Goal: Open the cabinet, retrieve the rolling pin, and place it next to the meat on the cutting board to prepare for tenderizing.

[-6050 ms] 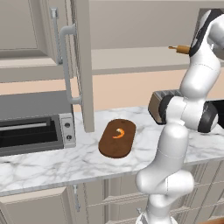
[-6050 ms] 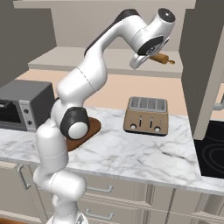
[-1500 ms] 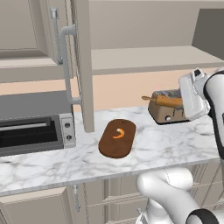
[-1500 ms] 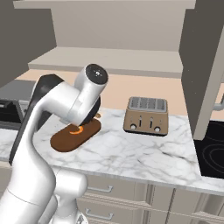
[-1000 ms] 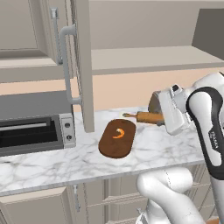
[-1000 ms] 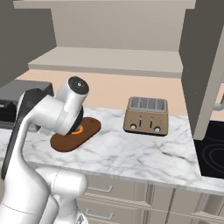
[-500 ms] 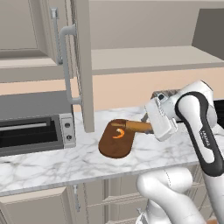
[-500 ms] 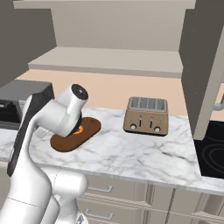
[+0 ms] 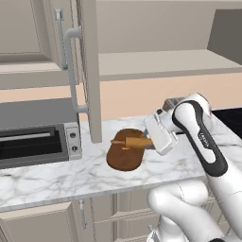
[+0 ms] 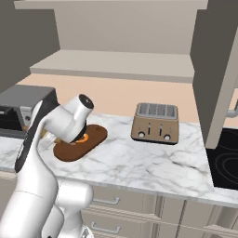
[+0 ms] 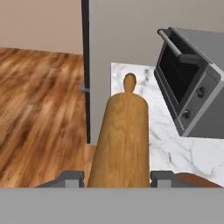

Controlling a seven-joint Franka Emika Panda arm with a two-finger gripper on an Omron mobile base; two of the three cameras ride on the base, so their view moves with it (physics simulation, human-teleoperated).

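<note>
The gripper (image 11: 117, 179) is clamped on the rolling pin (image 9: 134, 142), held level over the cutting board (image 9: 124, 158), long axis pointing toward the toaster oven (image 9: 35, 139) at the counter's left end.

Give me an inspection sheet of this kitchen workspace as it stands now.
Surface: white marble counter.
Job's things: cabinet door open; rolling pin held level over the cutting board; meat partly hidden on the board.
Clutter: toaster right of the board; toaster oven to its left.
Grippers: pincer shut on the rolling pin.
Cables: nothing seen.
Surroundings: cabinet shelf, cooktop, base cabinets.
</note>
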